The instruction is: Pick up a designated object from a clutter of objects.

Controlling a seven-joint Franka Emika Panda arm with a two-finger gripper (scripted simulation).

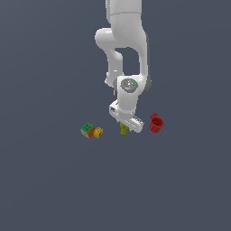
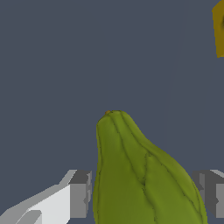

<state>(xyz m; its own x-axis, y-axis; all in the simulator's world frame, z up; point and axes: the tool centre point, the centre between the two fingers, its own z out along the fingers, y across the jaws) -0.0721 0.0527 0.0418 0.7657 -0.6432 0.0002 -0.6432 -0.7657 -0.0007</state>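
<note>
While the white arm reaches down from the top of the exterior view, its pincer sits low over the flat grey floor, straddling the yellow-green pear. In the wrist view the pear fills the space between the two grey fingertips, its narrow end pointing away from the camera. One fingertip lies just beside the pear's flank with a thin sliver of gap showing; the other stands a little off the bulb's far side. The pincer is spread slightly wider than the pear, and I cannot tell whether either pad is touching it.

Toward the exterior view's right, the red cup stands near the pear but apart from it, with a clear strip of floor between. Toward the exterior view's left, the small yellow-orange block and the green cube with coloured faces sit just beside each other, the block being the nearer of the two to the pear. A corner of a yellow block shows at the edge of the wrist view.

All four things lie in a loose row across the middle of the floor. The floor is one plain dark grey-blue surface, with no edge, wall or corner visible, and wide bare floor spreads on every side of the row.
</note>
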